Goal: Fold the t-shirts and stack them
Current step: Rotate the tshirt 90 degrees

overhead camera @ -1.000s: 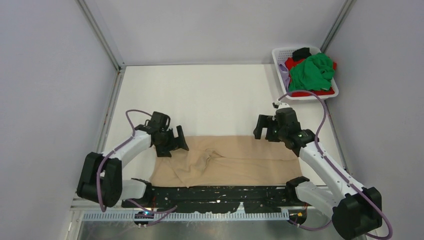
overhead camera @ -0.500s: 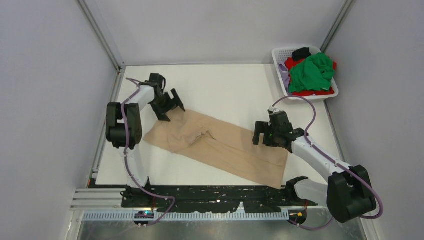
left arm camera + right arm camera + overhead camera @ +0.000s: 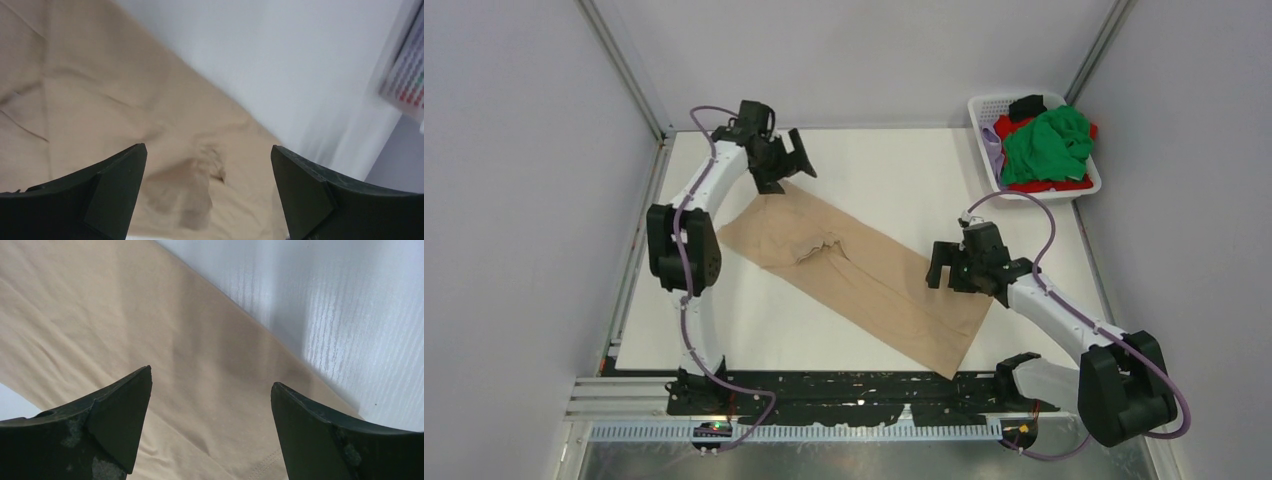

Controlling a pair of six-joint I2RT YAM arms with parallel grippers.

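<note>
A: Where is the tan shirt (image 3: 864, 285)?

B: Flat on the counter (image 3: 894, 170), as a long band lying slantwise. One end points to 10 o'clock and the other to 5 o'clock, so it isn't square to the near edge. There's a ruck (image 3: 824, 248) in it, a little toward the 10 o'clock end.

A: And the hands?

B: The left hand (image 3: 790, 172) hangs at the band's 11 o'clock corner, spread wide and holding nothing. Its own camera shows cloth below, and bare counter and the basket's edge beyond. The right hand (image 3: 946, 278) hovers over the 3 o'clock edge, also released and empty.

A: Which step is this, then?

B: Laying out, I'd say. The shirt is spread but not folded small, and nothing is stacked. The green shirt (image 3: 1046, 145) and the others lie in the basket (image 3: 984, 105) at 1 o'clock, well apart from the work.

A: What does the next move call for?

B: My guess is that each hand drops onto the cloth near its own end and pinches it. They pull the ruck flat, then carry one end over the other. I can't tell whether the band is one layer or already doubled. If it's doubled, the pinch has to take every layer or the fold will slide apart.
</note>
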